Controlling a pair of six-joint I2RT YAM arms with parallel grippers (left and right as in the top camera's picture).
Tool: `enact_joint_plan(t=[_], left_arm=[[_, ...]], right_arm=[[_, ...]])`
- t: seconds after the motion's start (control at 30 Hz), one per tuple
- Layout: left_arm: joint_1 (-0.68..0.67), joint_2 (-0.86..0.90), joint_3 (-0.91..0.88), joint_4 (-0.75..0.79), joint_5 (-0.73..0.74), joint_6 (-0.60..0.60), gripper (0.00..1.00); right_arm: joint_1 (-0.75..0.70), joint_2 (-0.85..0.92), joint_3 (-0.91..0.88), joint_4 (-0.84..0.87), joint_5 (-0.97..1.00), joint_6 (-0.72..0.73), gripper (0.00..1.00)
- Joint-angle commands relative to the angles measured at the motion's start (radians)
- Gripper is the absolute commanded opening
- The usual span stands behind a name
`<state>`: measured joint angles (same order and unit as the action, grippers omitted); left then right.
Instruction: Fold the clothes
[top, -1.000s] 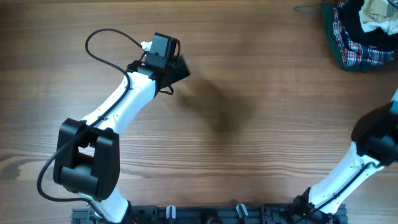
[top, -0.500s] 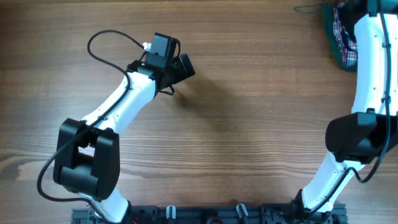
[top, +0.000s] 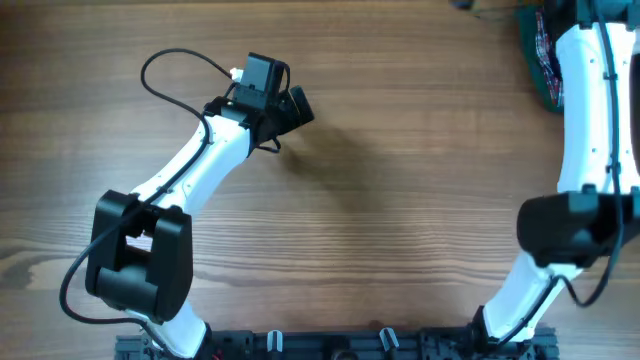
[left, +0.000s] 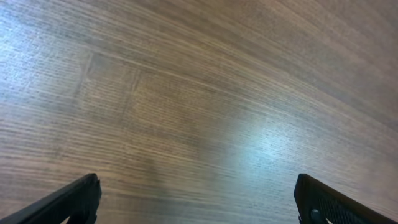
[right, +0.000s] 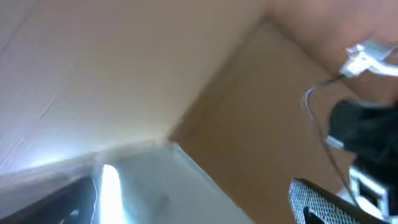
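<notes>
left side. my left arm (top: 200, 165) reaches up and to the right over the wood-grain table (top: 420, 200). its base is partly cut off at the lower edge of the overhead view. from above, my left fingers (top: 297, 106) show only as a dark block, and their spread cannot be read there. the left wrist view settles it: one dark tip sits in each lower corner, spread wide. between them there is only bare wood grain and a patch of glare. they hold nothing. only the tips are in frame.

centre. a soft shadow (top: 350, 170) lies on the table just right of the left fingers.

right side. my right arm (top: 585, 110) runs up the right edge and leaves the overhead view at the top, so that view does not show its fingers. the arm covers most of a heap of clothes (top: 538, 60) in the top right corner. only a strip of red-and-green plaid shows beside it. the right wrist view is badly blurred. my right fingers (right: 196, 202) appear as a dark tip in each lower corner, the left one dim, set wide apart with nothing gripped between them. beyond them, pale and tan flat surfaces meet at an edge. a thin cable (right: 317, 106) and a dark shape sit at the right, and i cannot tell what these belong to.

the pale checked garment: i cannot locate it in any view, and cannot tell whether it is hidden or out of frame.
</notes>
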<state>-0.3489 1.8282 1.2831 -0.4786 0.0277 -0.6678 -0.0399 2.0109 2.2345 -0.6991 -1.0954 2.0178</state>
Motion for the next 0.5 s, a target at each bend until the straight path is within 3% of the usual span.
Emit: enact_joint_plan(t=[0.0, 0.13, 0.27, 0.33, 0.47], left_arm=[[-0.003, -0.011, 0.012, 0.0, 0.002, 0.001, 1.0], [-0.003, -0.011, 0.012, 0.0, 0.002, 0.001, 1.0], [-0.003, -0.011, 0.012, 0.0, 0.002, 0.001, 1.0], [-0.003, -0.011, 0.012, 0.0, 0.002, 0.001, 1.0], [-0.003, -0.011, 0.012, 0.0, 0.002, 0.001, 1.0]], right_arm=[[0.064, -0.175, 0.015, -0.293, 0.369, -0.051, 1.0], [0.143, -0.304, 0.015, -0.565, 0.78, -0.054, 1.0], [0.219, -0.389, 0.008, -0.907, 0.948, -0.08, 1.0], [0.27, -0.431, -0.01, -0.907, 0.996, -0.167, 1.0], [0.361, -0.52, -0.014, -0.906, 1.334, -0.557, 1.0]])
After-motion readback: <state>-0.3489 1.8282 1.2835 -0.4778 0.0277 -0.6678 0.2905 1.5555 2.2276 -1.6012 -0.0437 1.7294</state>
